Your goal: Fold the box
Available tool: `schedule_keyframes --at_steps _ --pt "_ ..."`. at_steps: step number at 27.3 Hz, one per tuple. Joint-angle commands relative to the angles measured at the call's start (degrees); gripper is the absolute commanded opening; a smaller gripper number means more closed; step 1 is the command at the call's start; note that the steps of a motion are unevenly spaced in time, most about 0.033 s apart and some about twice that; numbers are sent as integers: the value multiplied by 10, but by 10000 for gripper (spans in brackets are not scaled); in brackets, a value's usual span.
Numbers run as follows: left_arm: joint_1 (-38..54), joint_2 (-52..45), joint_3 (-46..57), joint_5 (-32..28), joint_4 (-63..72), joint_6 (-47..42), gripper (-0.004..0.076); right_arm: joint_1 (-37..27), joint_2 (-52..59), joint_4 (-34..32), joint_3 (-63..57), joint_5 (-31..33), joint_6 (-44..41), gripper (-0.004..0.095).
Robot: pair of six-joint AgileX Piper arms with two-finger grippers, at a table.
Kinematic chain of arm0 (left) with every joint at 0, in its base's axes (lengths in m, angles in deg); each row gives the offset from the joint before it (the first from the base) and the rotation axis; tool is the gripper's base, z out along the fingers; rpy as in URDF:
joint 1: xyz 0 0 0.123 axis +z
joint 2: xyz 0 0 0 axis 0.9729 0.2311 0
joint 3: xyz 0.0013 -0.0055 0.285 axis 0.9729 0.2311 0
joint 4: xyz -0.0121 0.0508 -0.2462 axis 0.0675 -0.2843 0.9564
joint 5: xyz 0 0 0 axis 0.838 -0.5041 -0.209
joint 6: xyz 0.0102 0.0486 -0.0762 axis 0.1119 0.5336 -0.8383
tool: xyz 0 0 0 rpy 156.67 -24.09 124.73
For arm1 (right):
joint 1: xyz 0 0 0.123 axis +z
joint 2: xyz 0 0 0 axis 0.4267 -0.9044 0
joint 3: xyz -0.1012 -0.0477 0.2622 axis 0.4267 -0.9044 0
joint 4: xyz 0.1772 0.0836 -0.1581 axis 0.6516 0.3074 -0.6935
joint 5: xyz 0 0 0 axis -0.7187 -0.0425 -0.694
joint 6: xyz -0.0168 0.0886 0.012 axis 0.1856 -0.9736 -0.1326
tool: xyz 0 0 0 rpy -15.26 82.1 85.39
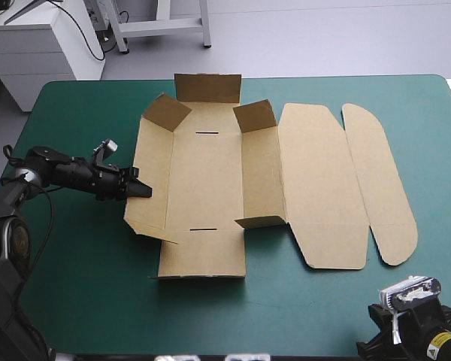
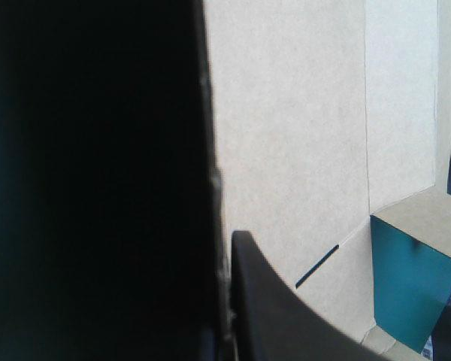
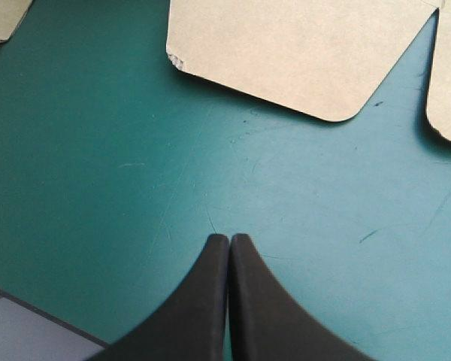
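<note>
Brown cut-board box (image 1: 203, 188), nine-o'clock edge pinched by our black-finned left gripper (image 1: 143, 189): we should hinge it upright along its crease; right gripper (image 3: 229, 239), five o'clock, fingers pressed together.

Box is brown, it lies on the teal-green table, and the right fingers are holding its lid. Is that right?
No. The right fingers hold nothing: they are shut over the bare teal-green table, short of the lid, as the right wrist view shows. The box is brown and lies on that table.
</note>
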Motion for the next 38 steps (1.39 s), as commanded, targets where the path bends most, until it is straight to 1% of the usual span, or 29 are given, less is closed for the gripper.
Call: schedule_keyframes --at_steps 1,4,6,9,14,20,23,28,35,38 --pt "-25 -30 -15 66 27 5 -8 1 -7 3 14 -29 4 -14" --pt "-48 -32 -23 66 17 5 -8 1 -7 3 14 -29 4 -14" --pt "-70 -37 -47 66 -15 5 -8 1 -7 3 14 -29 4 -14" --pt "-117 -59 -132 64 -118 0 -8 1 -7 3 14 -29 4 -14" --pt "-168 -83 -255 51 -199 7 -8 1 -7 3 14 -29 4 -14" --pt "-247 -99 -384 -10 -306 14 -8 1 -7 3 14 -29 4 -14" --pt "-288 -100 -431 -20 -381 16 -8 1 -7 7 21 -38 4 -14" --pt "-345 -106 -441 -29 -442 41 -8 1 -7 9 50 -56 1 -14" --pt "-416 -130 -437 -59 -538 50 -8 1 -7 4 63 -56 -1 -14" --pt "-433 -140 -435 -65 -547 66 -9 1 -7 4 63 -56 -13 -14"
